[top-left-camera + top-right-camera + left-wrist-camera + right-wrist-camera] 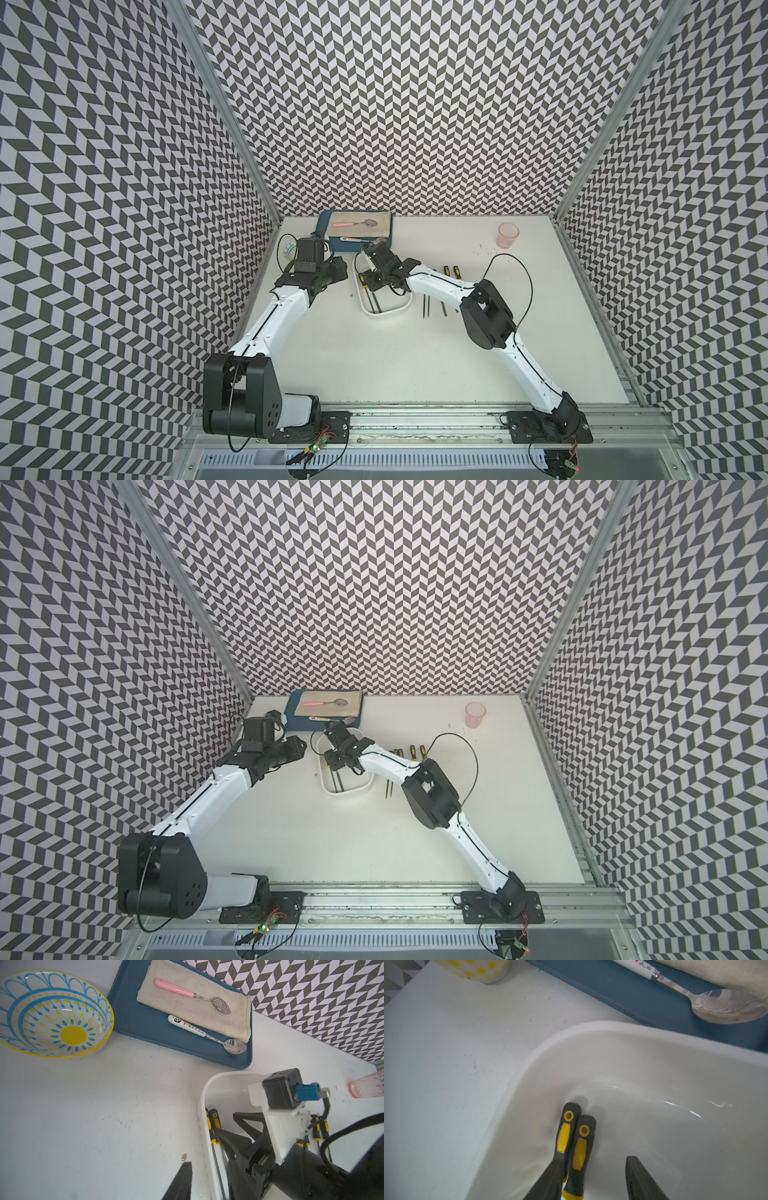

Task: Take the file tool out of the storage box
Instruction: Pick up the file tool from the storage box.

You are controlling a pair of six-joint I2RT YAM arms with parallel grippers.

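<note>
Two files (563, 1136) remaining in white storage box (388, 317), handles side by side by one long wall. Right gripper (592, 1159) down in box, jaws apart astride handle, no grip yet; lift-out remains. Seemingly four loose files (412, 751) on table (374, 365); right arm (386, 766) covers some. Left gripper (337, 269): jaws apart, empty.

The flat white table (374, 365) carries a dark blue flat rectangular tray (325, 230) at its far edge; a blue-and-yellow patterned round bowl (41, 1001) left of the tray; a shallow white plastic tub (384, 316) near the tray; slim black-and-yellow-handled files (412, 752) just right of the tub; an upright translucent pink tumbler (508, 235) at far right.
</note>
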